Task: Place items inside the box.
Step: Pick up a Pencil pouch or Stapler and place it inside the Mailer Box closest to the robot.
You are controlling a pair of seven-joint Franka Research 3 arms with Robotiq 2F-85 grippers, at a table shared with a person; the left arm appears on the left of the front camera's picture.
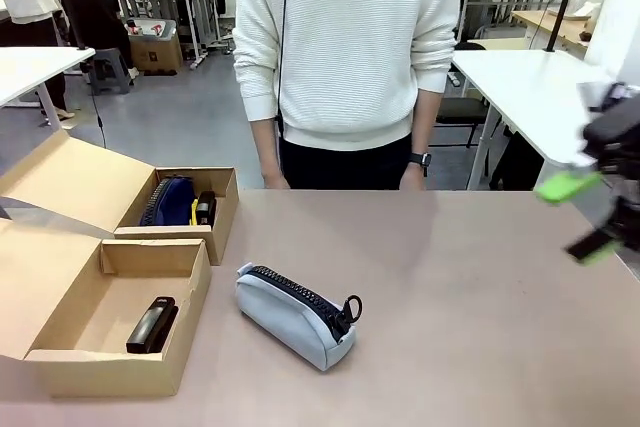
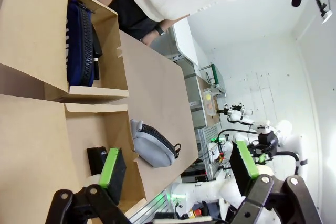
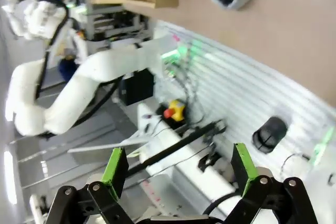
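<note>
I find the grey pouch (image 1: 295, 315) lying on the table (image 1: 480, 327) just beside the near box (image 1: 100, 372), likely soft and light, best pinched across its middle, with the right gripper (image 1: 585, 217) and left gripper (image 2: 177, 166) both spread wide and empty.

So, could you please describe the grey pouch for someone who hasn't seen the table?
On the pinkish-brown table, find the nearer open cardboard box at the left. Just right of it lies a light grey fabric pouch. It lies outside any box and has a black zip along its top.
</note>
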